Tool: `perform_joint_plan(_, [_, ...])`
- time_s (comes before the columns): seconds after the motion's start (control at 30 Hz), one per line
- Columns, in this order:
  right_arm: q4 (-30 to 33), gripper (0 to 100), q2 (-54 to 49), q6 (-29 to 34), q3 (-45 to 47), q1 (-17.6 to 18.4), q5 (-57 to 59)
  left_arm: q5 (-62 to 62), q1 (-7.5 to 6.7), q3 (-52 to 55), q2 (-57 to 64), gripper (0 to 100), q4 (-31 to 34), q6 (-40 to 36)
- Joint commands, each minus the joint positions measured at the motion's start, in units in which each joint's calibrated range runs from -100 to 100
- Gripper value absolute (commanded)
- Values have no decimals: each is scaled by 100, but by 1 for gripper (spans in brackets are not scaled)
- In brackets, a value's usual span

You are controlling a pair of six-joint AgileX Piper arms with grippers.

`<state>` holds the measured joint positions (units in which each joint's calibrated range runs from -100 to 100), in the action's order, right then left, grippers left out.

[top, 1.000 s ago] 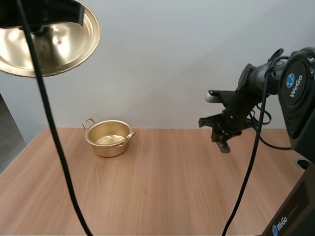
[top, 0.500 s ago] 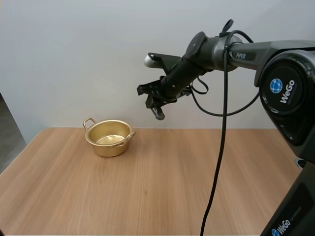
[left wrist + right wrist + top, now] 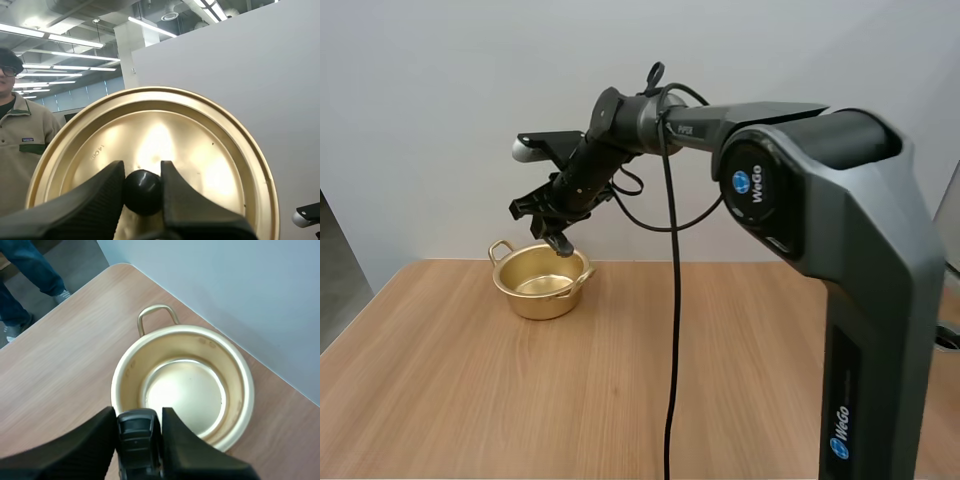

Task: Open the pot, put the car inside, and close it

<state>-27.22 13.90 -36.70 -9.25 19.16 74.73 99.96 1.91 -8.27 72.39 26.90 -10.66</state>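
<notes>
The gold pot (image 3: 542, 281) stands open and empty at the table's back left, one loop handle toward the wall. My right gripper (image 3: 558, 243) hangs just above its near rim. In the right wrist view my right gripper (image 3: 137, 415) is shut on a small dark car (image 3: 136, 436), which is over the pot's (image 3: 182, 390) near edge. In the left wrist view my left gripper (image 3: 142, 171) pinches the black knob (image 3: 142, 192) of the gold lid (image 3: 210, 150), held up on edge in the air.
Bare wooden tabletop (image 3: 650, 390) stretches in front of and to the right of the pot. A person's legs (image 3: 25, 285) stand on the floor past the table's corner. A person (image 3: 17, 130) stands beyond the lid.
My right arm has swung from the table's right side across to the left and now holds the car over the pot. The lid has left the high view.
</notes>
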Motion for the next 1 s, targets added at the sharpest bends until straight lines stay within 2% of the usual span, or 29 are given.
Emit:
perform_joint_plan(0.0, [5,0,593,17,-491,22,38,4,4,-2,-55,0,6,24])
perform_joint_plan(0.27, [23,0,1792,88,-1292,73,249,4,4,-2,-55,0,-41,24])
perform_joint_plan(0.4, [228,0,2136,88,-1508,130,210,4,4,-2,-55,0,-91,24])
perform_joint_plan(0.77, [288,0,2302,166,-1660,145,-686,4,4,-2,-64,0,-139,35])
perform_joint_plan(0.8, [311,6,2291,168,-1660,145,-702,4,4,-2,-64,0,-139,35])
perform_joint_plan(0.83, [344,16,2291,168,-1660,152,-702,4,4,-2,-64,0,-139,35])
perform_joint_plan(0.93, [462,67,2291,168,-1703,189,-692,4,4,-2,-64,0,-139,35])
perform_joint_plan(0.97, [507,88,2291,168,-1738,208,-670,4,4,-2,-64,0,-139,35])
